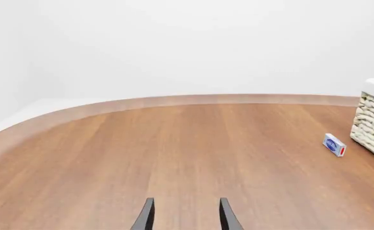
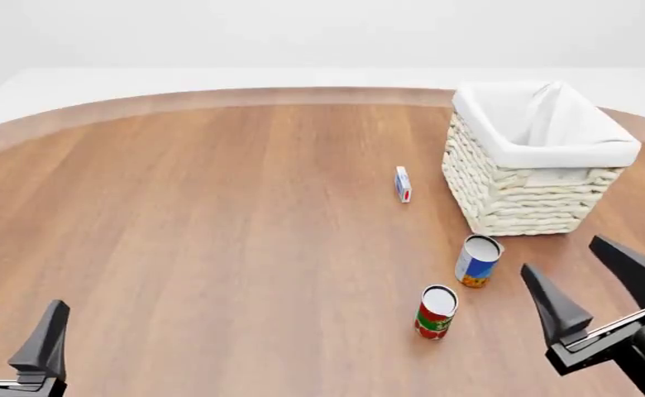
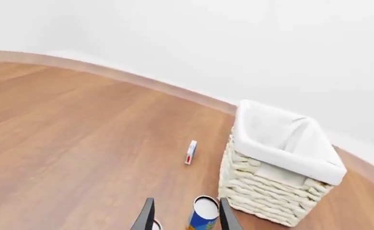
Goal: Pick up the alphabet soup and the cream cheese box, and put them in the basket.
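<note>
The alphabet soup (image 2: 477, 260), a blue and white can with an orange base, stands upright in front of the cream wicker basket (image 2: 521, 194). The cream cheese box (image 2: 403, 184) stands on edge just left of the basket. My right gripper (image 2: 593, 285) is open and empty, near and right of the soup can. In the right wrist view the soup can (image 3: 204, 213) sits between my open fingers, ahead of their tips, with the basket (image 3: 263, 191) and the box (image 3: 191, 152) beyond. My left gripper (image 2: 11, 329) is open and empty at the near left. Its wrist view shows the box (image 1: 334, 144) and the basket (image 1: 372, 127).
A red and green can (image 2: 437, 312) stands upright just in front and left of the soup can, close to the right gripper. The round wooden table (image 2: 212, 231) has its curved far edge behind the basket.
</note>
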